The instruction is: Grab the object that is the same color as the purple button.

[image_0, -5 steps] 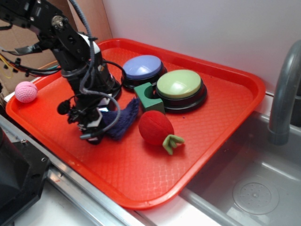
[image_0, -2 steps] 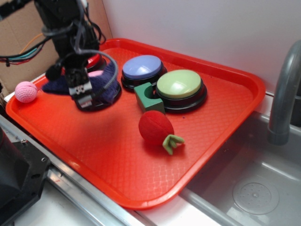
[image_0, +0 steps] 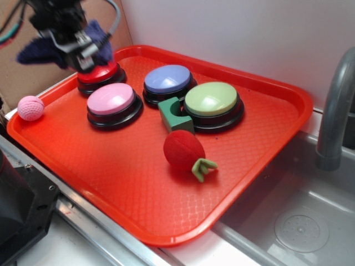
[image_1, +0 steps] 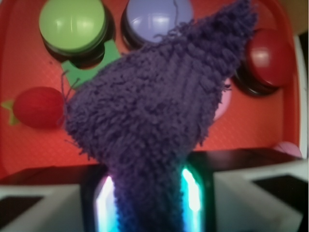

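**Purple rag now high off the tray, pinched in the tool**

Purple terry is the news here: the rag (image_0: 39, 50) has gone from lying on the tray a second ago, beside the green block, to hanging in the air at the upper left of the exterior view, above the tray's far left corner. The tool (image_0: 77, 47) is clenched on it; in the wrist view the cloth runs down between the two lit fingers (image_1: 193, 193) and fans out to hide most of the scene below.

Reading the tray (image_0: 138, 194) from left to right:

- A pink knitted ball (image_0: 30, 107) sits at the left rim, untouched.
- The red-topped button (image_0: 100, 75) is just under the raised tool, and the pink-topped button (image_0: 111, 101) is in front of it. The pink one was covered by the arm moments ago and now shows in full.
- The purple button (image_0: 167, 78) stands at the back middle. Its periwinkle top is paler than the rag, but it is the nearest colour match among the things here.
- The green block (image_0: 175, 114) is touching the base of the green-topped button (image_0: 211, 100).
- The red plush ball (image_0: 183, 149), with its green stem, lies in front of them, where the rag used to be its neighbour.

Beyond the tray's right edge are a sink (image_0: 299, 221) and a grey tap (image_0: 335, 111).

I judge the grab done: the right object is lifted clear and nothing else appears disturbed. What remains is only to keep the grip, since soft cloth can slip from a narrow pinch.
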`<state>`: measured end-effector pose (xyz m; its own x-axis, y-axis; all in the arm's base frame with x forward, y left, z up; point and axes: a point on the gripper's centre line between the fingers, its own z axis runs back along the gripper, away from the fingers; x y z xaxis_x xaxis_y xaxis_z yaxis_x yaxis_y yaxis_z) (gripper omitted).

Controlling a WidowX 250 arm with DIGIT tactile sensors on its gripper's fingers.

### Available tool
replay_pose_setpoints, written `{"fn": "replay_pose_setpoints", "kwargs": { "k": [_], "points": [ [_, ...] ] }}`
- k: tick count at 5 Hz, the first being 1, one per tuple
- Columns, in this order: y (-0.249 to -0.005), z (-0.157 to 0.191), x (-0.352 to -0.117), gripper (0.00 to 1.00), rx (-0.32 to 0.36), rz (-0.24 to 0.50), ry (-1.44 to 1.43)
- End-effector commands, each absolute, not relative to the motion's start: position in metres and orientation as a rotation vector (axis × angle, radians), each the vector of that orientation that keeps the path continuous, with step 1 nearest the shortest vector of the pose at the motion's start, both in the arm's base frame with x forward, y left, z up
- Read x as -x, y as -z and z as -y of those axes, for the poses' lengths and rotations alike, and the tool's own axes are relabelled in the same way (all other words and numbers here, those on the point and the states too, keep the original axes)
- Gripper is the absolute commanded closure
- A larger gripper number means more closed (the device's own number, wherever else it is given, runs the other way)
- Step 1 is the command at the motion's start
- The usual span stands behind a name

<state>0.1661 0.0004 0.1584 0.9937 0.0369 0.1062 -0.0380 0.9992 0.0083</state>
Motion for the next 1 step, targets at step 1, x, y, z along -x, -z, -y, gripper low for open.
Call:
{"fn": "replay_pose_setpoints", "kwargs": {
  "k": [1],
  "points": [
    [-0.1914,-0.0027,-0.1625,1.0,-0.034,0.185,-0.164]
  ]
}}
